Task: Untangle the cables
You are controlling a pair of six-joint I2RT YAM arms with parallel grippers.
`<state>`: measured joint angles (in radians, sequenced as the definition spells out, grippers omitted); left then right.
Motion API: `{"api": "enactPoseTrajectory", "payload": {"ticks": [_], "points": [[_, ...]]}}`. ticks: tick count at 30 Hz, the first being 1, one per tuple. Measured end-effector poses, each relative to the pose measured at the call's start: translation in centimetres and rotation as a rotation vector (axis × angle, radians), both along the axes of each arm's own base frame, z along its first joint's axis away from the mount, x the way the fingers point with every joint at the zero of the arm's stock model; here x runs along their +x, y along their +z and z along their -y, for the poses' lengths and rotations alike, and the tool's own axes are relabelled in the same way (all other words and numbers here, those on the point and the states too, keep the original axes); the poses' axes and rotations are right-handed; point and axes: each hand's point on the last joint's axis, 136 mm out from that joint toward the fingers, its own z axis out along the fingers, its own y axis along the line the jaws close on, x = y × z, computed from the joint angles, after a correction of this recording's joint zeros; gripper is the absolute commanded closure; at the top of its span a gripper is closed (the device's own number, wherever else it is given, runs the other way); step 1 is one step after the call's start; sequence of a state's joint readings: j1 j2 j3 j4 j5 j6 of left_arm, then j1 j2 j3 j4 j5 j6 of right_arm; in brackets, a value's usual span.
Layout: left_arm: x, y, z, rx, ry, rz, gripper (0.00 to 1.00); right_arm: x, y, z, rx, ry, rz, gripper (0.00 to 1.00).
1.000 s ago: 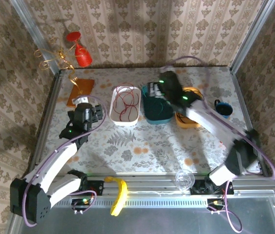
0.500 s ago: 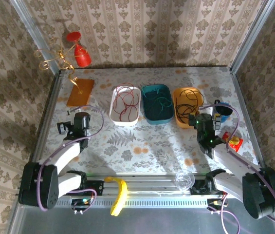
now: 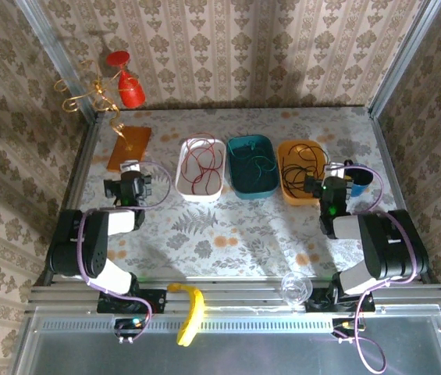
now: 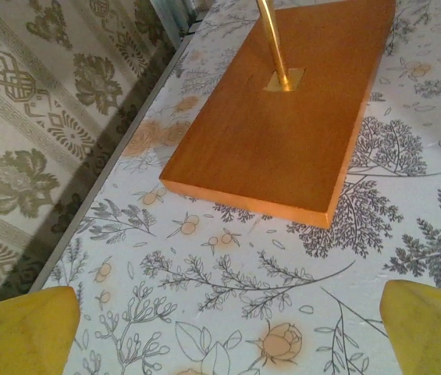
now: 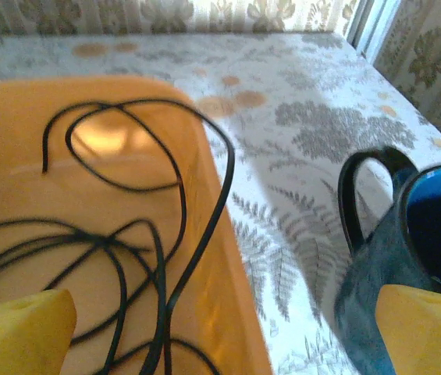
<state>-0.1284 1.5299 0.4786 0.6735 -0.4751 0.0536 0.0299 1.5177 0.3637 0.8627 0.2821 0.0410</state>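
Note:
The cables lie sorted in three trays at the back. Red cables (image 3: 202, 162) are in the white tray (image 3: 183, 178), a green cable (image 3: 257, 165) in the teal tray (image 3: 236, 187), and black cables (image 3: 296, 168) (image 5: 119, 242) in the orange tray (image 3: 290, 195) (image 5: 228, 312). One black strand hangs over the orange tray's right rim. My left gripper (image 3: 130, 181) (image 4: 224, 344) is open over bare table, just short of a wooden board. Open as well, my right gripper (image 3: 331, 180) (image 5: 220, 336) straddles the orange tray's right rim with nothing between its fingers.
An orange wooden board (image 3: 129, 147) (image 4: 282, 133) carries a gold rod (image 4: 275, 39) with curly ribbon. A dark blue mug (image 3: 358, 176) (image 5: 407, 258) stands right of the orange tray. A banana (image 3: 191, 308) and a clear glass (image 3: 296, 287) lie on the front rail.
The right arm has drawn back from over the teal tray to a folded pose by the orange tray. The left arm has folded back too, its gripper now near the board.

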Motion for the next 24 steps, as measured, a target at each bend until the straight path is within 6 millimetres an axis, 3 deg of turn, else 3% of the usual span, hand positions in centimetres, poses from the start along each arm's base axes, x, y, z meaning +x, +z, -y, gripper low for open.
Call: {"api": "enactPoseTrajectory", "payload": {"ticks": [3, 9, 24], "points": [[0.3, 0.3, -0.2, -0.045, -0.042, 0.045, 0.00, 0.4, -0.1, -0.7, 0.033, 0.059, -0.002, 0.00], [-0.6, -1.1, 0.3, -0.102, -0.115, 0.068, 0.00, 1.0, 0.4, -2.0, 0.060, 0.130, 0.011, 0.00], [0.1, 0.1, 1.1, -0.122, -0.162, 0.127, 0.00, 1.3, 0.4, -2.5, 0.074, 0.159, 0.005, 0.00]]}}
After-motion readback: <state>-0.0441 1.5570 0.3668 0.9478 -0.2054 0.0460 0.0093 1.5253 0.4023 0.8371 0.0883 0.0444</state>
